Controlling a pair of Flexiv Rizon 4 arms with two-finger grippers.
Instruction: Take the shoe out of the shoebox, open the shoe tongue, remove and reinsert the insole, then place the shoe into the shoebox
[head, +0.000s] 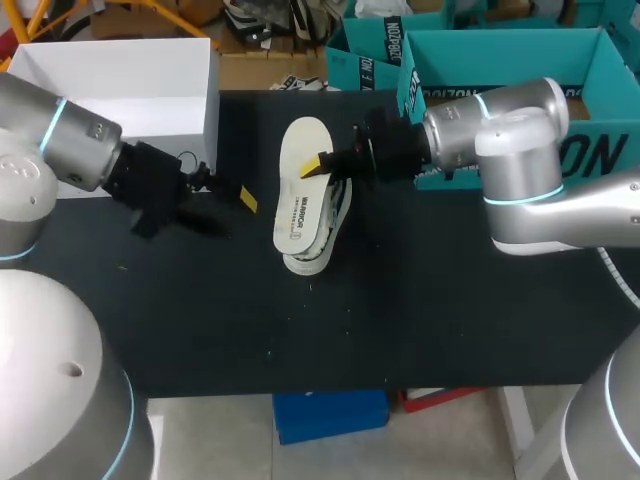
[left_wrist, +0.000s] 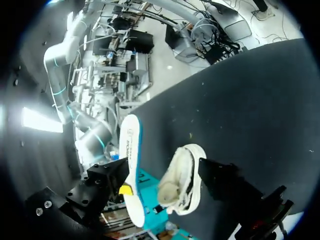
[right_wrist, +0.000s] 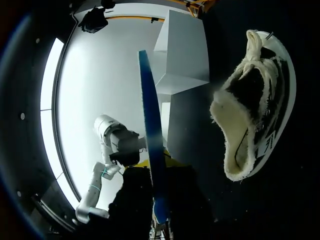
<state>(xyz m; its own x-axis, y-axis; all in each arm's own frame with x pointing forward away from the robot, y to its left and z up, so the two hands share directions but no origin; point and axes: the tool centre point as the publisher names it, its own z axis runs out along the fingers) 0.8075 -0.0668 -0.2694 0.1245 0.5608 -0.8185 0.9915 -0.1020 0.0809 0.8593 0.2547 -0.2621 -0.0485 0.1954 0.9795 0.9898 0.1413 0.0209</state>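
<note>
Black table (head: 200, 320); insole (head: 298, 200) in right hand (head: 323, 165)

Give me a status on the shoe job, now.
Done: the shoe is out of the white shoebox and lies on the table, its mouth spread wide, and the insole is out of it. In hand: the right gripper has its fingers shut on the insole, holding it over the shoe. Left: put the insole back in, then return the shoe to the shoebox.

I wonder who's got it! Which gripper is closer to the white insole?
Right. The right gripper is shut on the insole; the left gripper is apart from it, toward the shoebox.
</note>
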